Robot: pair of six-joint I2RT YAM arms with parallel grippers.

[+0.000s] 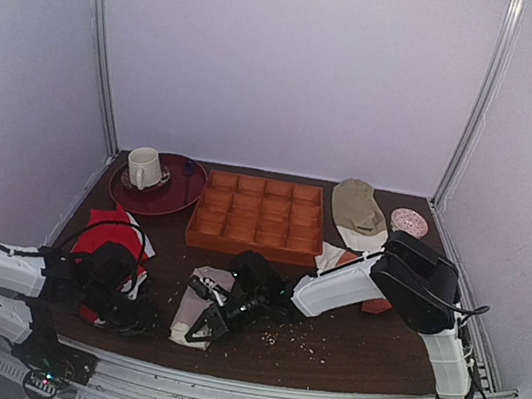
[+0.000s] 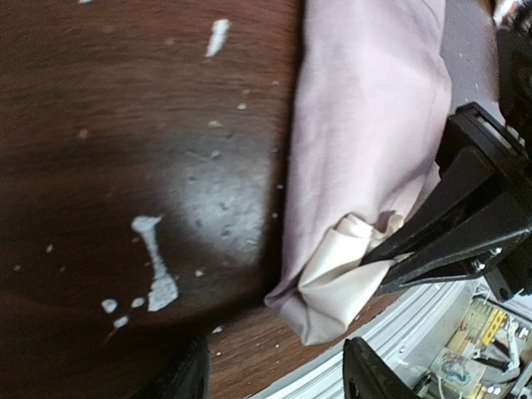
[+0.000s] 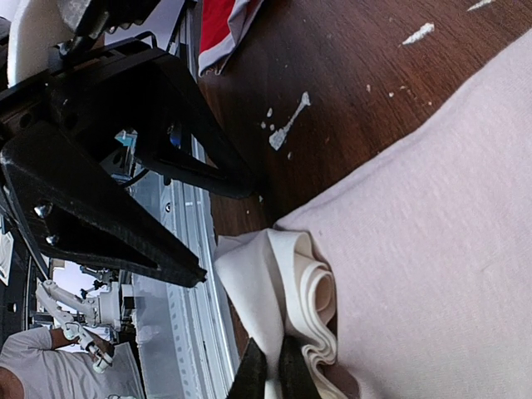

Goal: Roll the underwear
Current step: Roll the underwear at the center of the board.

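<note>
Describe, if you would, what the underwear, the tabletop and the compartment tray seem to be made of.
The underwear: soft matte knit cloth, likely cotton; it drapes and rolls smoothly. The tabletop: dark wood or laminate, fairly glossy; grain streaks and a glare patch show. The compartment tray: orange, matte, rigid, perhaps plastic or wood; too distant to tell.

No legible text, label, brand or number on any visible surface.

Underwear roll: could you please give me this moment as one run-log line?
pinkish-beige cloth underwear: rolled at one end | right claw: shut on that rolled end | left claw: open, beside it, empty
</note>
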